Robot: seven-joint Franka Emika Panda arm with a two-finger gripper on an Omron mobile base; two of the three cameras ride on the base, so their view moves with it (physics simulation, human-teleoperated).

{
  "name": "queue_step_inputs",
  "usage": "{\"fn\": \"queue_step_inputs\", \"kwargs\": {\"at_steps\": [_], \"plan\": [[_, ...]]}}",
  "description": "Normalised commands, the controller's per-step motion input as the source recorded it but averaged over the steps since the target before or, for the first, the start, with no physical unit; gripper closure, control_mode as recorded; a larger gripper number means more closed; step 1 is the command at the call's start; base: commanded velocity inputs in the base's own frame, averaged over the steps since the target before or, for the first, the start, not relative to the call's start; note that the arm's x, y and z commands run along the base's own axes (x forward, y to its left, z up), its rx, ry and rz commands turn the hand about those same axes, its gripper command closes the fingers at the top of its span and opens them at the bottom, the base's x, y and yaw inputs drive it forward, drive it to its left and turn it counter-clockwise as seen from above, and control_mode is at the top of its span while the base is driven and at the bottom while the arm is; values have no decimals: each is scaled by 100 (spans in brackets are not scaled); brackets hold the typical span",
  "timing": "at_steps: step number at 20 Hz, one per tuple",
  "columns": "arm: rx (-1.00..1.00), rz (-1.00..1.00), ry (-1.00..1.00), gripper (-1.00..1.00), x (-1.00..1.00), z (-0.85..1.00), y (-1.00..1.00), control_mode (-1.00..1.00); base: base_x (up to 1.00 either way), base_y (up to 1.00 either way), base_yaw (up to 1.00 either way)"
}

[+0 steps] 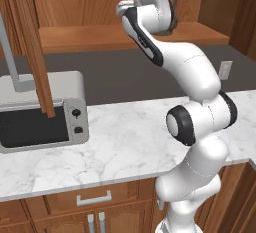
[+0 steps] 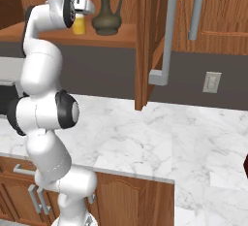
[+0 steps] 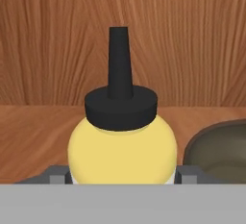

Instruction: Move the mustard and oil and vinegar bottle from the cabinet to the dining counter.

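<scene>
Cabinet (image 2: 160, 7) woodwork spans the top of the right base view above a marble worktop (image 2: 184, 137); its shelf at upper left holds oil and vinegar bottle (image 2: 106, 11) beside mustard (image 3: 122, 148), flanked by the gripper (image 3: 122, 176), grip uncertain.

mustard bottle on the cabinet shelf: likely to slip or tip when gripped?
The mustard has a rounded, smooth-looking body, so the pads may slide. Probably light and slightly squeezable plastic. It stands upright close beside the oil and vinegar bottle, so a sideways nudge could knock that.

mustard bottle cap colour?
Black: the small yellow squeeze mustard bottle has a dark pointed nozzle cap, clearest in the hand view.
</scene>
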Motion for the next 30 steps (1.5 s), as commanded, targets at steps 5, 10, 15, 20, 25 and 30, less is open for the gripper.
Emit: {"fn": "queue_step_inputs", "kwargs": {"at_steps": [5, 10, 15, 20, 25, 30], "plan": [[0, 3, 0, 100, -48, -11, 21, -100, 0, 0, 0], [0, 1, -1, 100, -76, -16, 27, -100, 0, 0, 0], [0, 0, -2, 100, -88, -14, 20, -100, 0, 0, 0], [1, 0, -3, 100, -94, -9, 12, -100, 0, 0, 0], [1, 0, 0, 100, -94, -7, 9, -100, 0, 0, 0], [1, 0, 0, 100, -94, -8, 2, -100, 0, 0, 0]]}}
